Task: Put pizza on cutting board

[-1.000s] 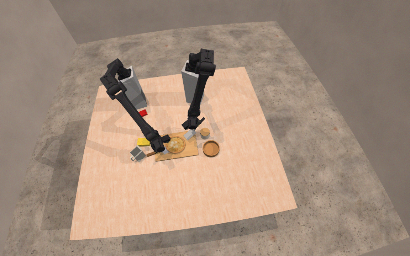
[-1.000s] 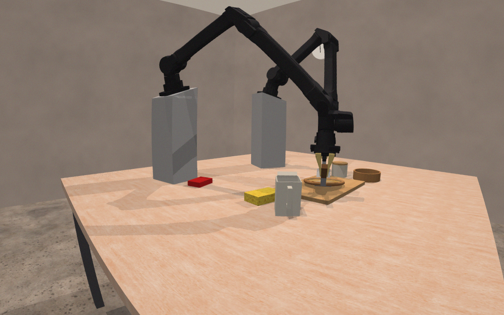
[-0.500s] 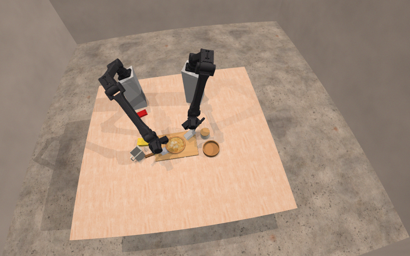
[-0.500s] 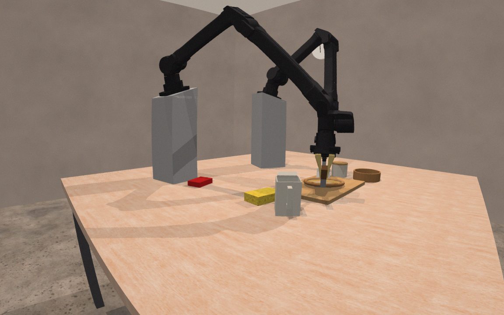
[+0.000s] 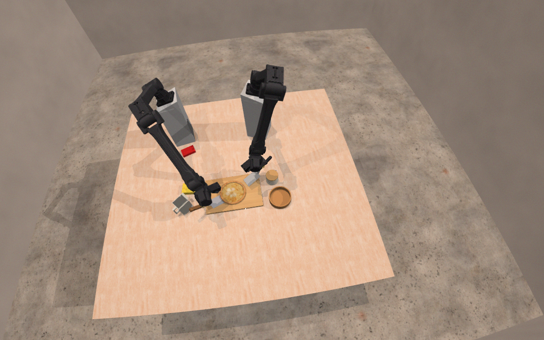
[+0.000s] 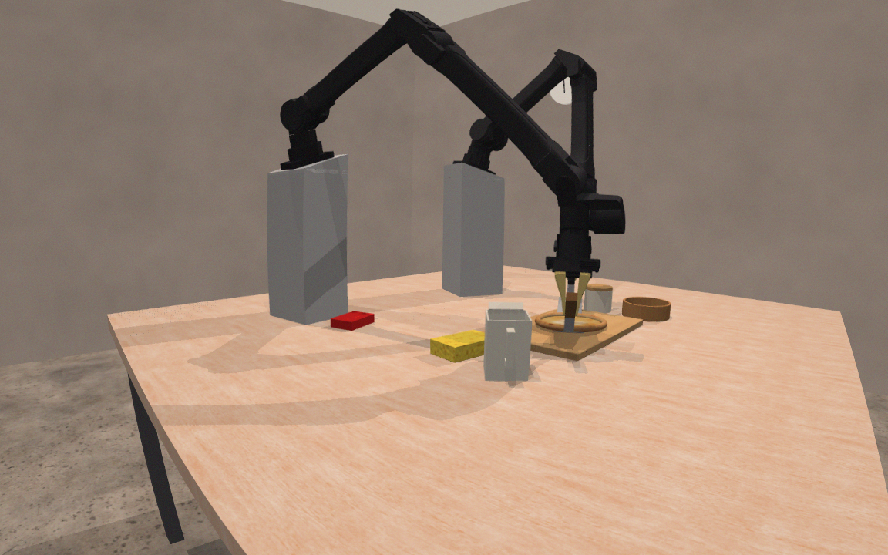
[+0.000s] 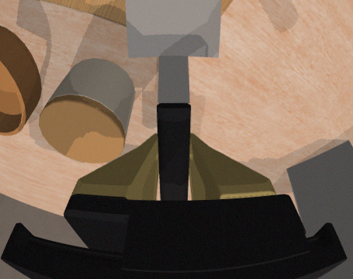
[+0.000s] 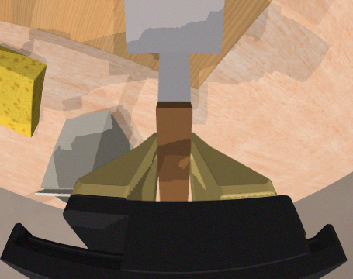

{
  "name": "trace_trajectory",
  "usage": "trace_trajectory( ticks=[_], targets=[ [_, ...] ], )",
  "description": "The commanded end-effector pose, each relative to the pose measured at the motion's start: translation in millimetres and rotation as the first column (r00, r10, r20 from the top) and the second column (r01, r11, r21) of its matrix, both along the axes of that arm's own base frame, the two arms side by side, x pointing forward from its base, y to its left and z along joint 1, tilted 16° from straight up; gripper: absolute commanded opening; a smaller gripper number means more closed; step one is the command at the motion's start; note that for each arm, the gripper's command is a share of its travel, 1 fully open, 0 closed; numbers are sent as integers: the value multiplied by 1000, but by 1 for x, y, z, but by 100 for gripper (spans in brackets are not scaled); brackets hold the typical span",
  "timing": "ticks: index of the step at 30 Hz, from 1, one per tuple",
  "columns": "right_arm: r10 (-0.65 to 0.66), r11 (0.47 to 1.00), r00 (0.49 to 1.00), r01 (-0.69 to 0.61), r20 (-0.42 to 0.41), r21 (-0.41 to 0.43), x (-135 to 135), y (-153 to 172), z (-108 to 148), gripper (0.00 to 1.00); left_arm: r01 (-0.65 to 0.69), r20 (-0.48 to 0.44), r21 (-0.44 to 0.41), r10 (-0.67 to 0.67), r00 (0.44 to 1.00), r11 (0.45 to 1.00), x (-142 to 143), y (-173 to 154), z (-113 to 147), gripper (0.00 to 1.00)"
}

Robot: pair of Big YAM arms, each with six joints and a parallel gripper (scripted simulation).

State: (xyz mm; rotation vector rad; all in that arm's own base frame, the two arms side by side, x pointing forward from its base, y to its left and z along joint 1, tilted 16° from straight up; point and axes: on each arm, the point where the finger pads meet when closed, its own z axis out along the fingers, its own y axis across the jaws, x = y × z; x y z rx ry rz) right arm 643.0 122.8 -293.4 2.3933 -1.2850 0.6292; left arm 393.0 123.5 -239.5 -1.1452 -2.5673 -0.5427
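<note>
The pizza (image 5: 232, 192) (image 6: 575, 322) lies flat on the wooden cutting board (image 5: 248, 203) (image 6: 606, 339). My left gripper (image 5: 253, 165) (image 7: 174, 141) is shut on the black handle of a turner (image 7: 174, 116). Its grey blade (image 5: 250, 179) (image 7: 172, 27) hangs at the board's far edge, clear of the pizza. My right gripper (image 5: 205, 198) (image 6: 571, 284) (image 8: 174, 140) is shut on the brown handle of a second turner (image 8: 174, 124). Its grey blade (image 8: 174, 27) (image 5: 216, 203) hangs over the board's near-left corner (image 8: 87, 23), apart from the pizza. I cannot tell whether either blade touches the board.
A yellow sponge (image 5: 187, 189) (image 6: 457, 344) (image 8: 15, 91) and a grey mug (image 5: 181, 204) (image 6: 506, 344) (image 8: 87, 151) sit left of the board. A can (image 5: 271, 175) (image 7: 87, 112) and a wooden bowl (image 5: 280, 197) (image 6: 646, 307) (image 7: 9, 81) sit right. A red block (image 5: 188, 150) (image 6: 351, 319) lies by the pedestals.
</note>
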Motion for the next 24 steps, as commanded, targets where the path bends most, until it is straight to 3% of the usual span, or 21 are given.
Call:
trace_trajectory(
  ticks=[1, 8, 11, 24],
  targets=[
    [-5, 1000, 998, 3, 66, 28, 40, -6, 31, 6, 6, 37, 3, -6, 999, 1000, 18, 2, 9, 6],
    [12, 1000, 998, -13, 68, 16, 38, 3, 30, 6, 6, 37, 3, -6, 999, 1000, 18, 2, 9, 6],
    [0, 1000, 997, -2, 81, 27, 50, -13, 43, 6, 6, 37, 3, -6, 999, 1000, 17, 2, 9, 6],
    [-3, 1000, 998, 1, 64, 21, 51, -25, 40, 6, 6, 37, 3, -6, 999, 1000, 17, 2, 9, 6]
  ],
)
